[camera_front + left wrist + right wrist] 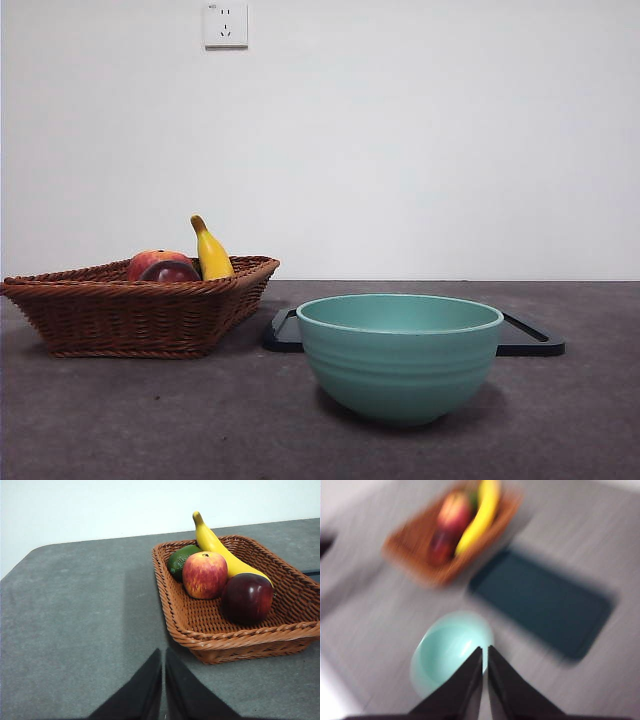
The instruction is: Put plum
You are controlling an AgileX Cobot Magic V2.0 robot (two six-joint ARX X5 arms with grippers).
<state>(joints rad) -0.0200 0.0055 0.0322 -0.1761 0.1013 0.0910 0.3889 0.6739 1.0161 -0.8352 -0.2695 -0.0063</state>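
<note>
The plum (247, 598) is dark maroon and glossy and lies in the wicker basket (210, 625) next to the banana. It also shows in the front view (170, 272) and, blurred, in the right wrist view (439, 545). My left gripper (163, 655) is shut and empty above the bare table, beside the basket's near corner. My right gripper (485, 652) is shut and empty, high above the teal bowl (451, 650). Neither gripper shows in the front view.
The basket (130, 300) also holds a red-orange peach-like fruit (205, 574), a yellow banana (217, 550) and a green fruit (180, 560). The teal bowl (400, 350) stands in front of a dark flat tray (530, 338), which lies beside the basket.
</note>
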